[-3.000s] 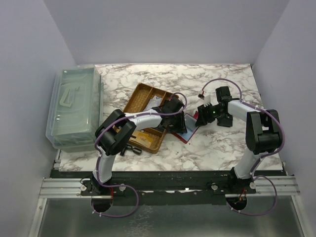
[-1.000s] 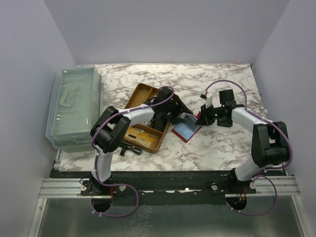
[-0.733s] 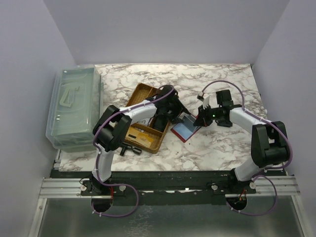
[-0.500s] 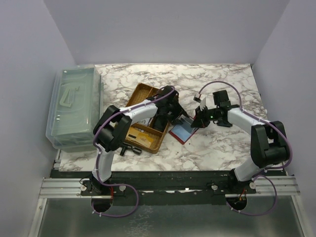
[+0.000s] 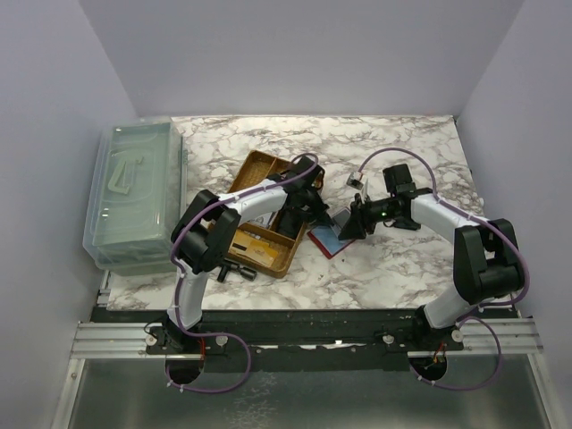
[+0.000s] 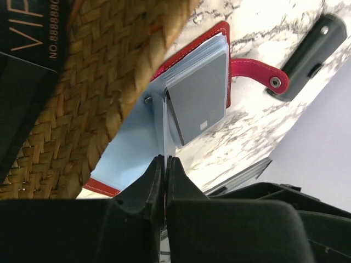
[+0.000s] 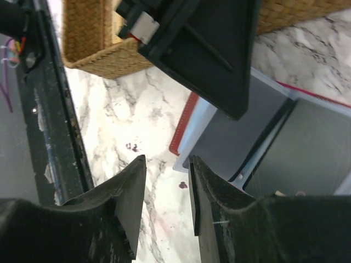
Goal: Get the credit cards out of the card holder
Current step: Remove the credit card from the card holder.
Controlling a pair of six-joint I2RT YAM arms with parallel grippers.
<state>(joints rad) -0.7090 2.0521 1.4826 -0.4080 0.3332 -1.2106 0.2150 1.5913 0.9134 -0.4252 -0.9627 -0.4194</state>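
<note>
The red card holder [image 5: 327, 239] lies open on the marble table beside the wicker basket [image 5: 253, 168]. In the left wrist view its light-blue inside [image 6: 129, 153] and a stack of grey cards [image 6: 200, 101] in clear sleeves show. My left gripper [image 6: 165, 161] is shut on the edge of one thin sleeve. In the top view it [image 5: 319, 214] sits at the holder's far end. My right gripper [image 7: 166, 160] is open and hovers over the table at the holder's red edge [image 7: 184, 126], empty. A grey card [image 7: 241, 137] lies just right of its fingers.
The wicker basket [image 6: 109, 82] holds several dark cards and presses against the holder's left side. A clear plastic box [image 5: 134, 192] stands at far left. A small black object [image 5: 238, 271] lies in front of the basket. The table's front rail [image 7: 52, 137] is near.
My right gripper has moved left, from beside the holder to over its near end. My left gripper has shifted back over the holder toward its far end and closed on a sleeve.
</note>
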